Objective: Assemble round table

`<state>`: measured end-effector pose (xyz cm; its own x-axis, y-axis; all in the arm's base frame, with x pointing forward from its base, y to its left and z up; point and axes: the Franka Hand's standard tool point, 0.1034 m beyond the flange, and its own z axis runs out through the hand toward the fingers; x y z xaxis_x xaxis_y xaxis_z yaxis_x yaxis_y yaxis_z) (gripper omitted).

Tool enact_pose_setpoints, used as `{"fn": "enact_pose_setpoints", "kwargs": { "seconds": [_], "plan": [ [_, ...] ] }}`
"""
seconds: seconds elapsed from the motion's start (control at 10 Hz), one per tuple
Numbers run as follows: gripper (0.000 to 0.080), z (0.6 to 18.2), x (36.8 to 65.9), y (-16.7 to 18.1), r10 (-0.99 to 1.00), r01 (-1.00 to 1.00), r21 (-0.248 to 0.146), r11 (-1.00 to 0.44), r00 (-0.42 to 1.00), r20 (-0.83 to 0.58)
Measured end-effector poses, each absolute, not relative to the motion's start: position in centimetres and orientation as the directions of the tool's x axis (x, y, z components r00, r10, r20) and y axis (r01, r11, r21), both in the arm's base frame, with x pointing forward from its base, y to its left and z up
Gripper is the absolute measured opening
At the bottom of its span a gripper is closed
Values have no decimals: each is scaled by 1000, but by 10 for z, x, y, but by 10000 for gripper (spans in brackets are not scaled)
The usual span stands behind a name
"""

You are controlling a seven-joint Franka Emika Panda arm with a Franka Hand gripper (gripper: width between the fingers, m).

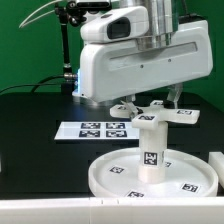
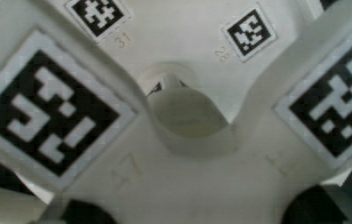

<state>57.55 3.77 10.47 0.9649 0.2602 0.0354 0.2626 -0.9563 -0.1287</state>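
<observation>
The claw (image 1: 152, 104), still partly open, grips the cross foot (image 1: 127, 107) directly over the upright leg (image 1: 150, 150) on the disc (image 1: 108, 172) beneath it, both seen from outside and from the wrist; the wrist view shows the foot's tags (image 2: 48, 100)

The exterior view is bright and evenly lit from above. The arm's white housing (image 1: 120, 60) and the round disc (image 1: 100, 185) are close to washed out against the matt black surface (image 1: 30, 130). In the wrist view the cross-shaped foot (image 2: 173, 115) fills most of the picture, out of focus. Its tags (image 2: 57, 100) have smeared edges, and shade gathers at 5 and 7 o'clock.
</observation>
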Motion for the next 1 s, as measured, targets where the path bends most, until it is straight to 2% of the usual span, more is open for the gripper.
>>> {"fn": "enact_pose_setpoints", "kwargs": {
  "seconds": [0.3, 0.6, 1.0],
  "plan": [
    [448, 105, 576, 39, 12, 13, -159, -987, 1000, 7],
    [448, 104, 576, 41, -237, -236, -188, -953, 971, -20],
    [448, 104, 576, 44, -449, -453, -187, -872, 891, -65]
  ]
}}
